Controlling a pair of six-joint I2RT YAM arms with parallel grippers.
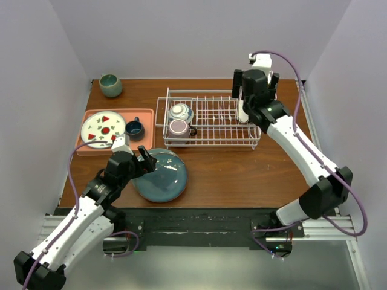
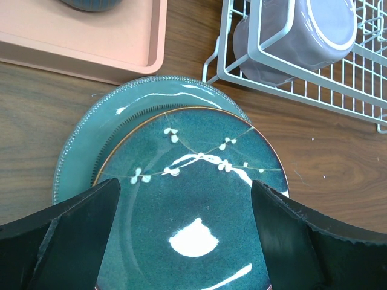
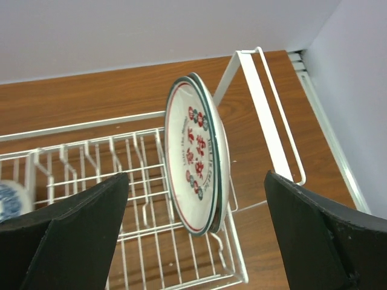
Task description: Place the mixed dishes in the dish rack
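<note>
Left hand (image 2: 185, 196) at worktop's front edge: wide open, empty, over two stacked teal plates (image 2: 199, 151). Plate pickup step, I'd say; next needs a rim pinch on the top one. Mug (image 1: 179, 127), bowl (image 1: 180, 112) in rack (image 1: 217, 118). Right hand (image 3: 196, 181) open, empty; white plate (image 3: 190, 151) upright at rack's right end.

White arms (image 1: 300, 149); black joints (image 1: 323, 196) (purple cables (image 1: 279, 54))

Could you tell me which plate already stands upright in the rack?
The white teal-rimmed plate, on edge in the white wire rack; the stacked teal plates and the fruit-marked white plate lie flat.
</note>
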